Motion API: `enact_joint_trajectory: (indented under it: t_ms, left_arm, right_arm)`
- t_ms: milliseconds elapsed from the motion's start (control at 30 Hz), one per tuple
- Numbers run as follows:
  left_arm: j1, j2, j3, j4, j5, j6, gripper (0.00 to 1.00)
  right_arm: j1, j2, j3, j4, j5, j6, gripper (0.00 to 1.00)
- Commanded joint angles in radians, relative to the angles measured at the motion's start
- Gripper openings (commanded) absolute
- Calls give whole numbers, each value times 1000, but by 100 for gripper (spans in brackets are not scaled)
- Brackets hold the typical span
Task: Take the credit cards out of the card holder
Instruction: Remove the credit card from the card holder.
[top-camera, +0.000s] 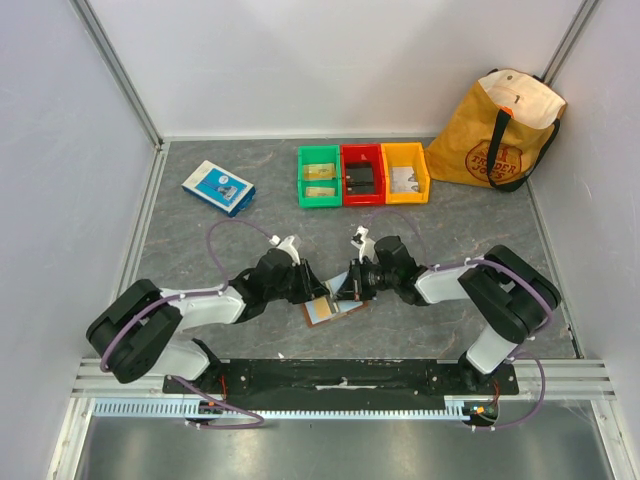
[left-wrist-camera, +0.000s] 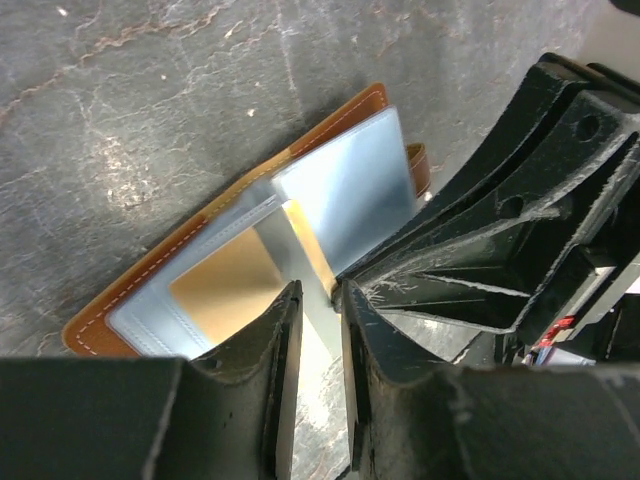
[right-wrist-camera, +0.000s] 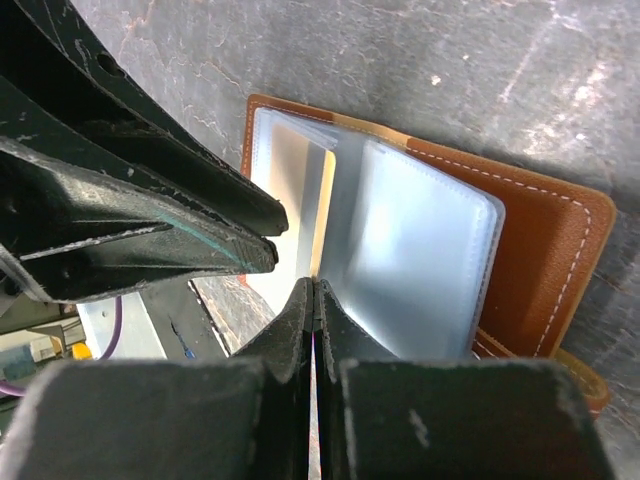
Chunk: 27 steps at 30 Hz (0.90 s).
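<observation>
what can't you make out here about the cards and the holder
- How many cards sit in the holder: left wrist view, the sleeves overlap and the fingers cover the near part.
- What the right gripper pinches, if anything: right wrist view, its closed fingers cover the spot.
- Whether the left gripper grips a sleeve: its fingers hide the contact.
- Top view: the holder is too small and lies mostly under both grippers.

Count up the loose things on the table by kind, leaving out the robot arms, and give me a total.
bins: 3 (green bin, red bin, yellow bin)
tote bag: 1
blue-and-white box: 1
card holder: 1
Total: 6
</observation>
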Motion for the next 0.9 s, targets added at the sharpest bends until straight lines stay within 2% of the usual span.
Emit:
enact_joint_trajectory:
  t_ms: [0,67,433,867]
  left_arm:
    - [-4,57,25,28,3,28,26]
    - [-4,65,8,19,-5,3,23]
    - [-4,-29,-64,-44,-68,-6,22]
    - [-4,-17,-58,-74,-82,-3,21]
  right_arm:
    - [-28,35,-37,117,-40,40,0]
    - [-41,45,-44,133,-47,52,0]
    - [-65,88,-58,145,-46,72,0]
    - [-108,-19,-46,-30,31,-1,0]
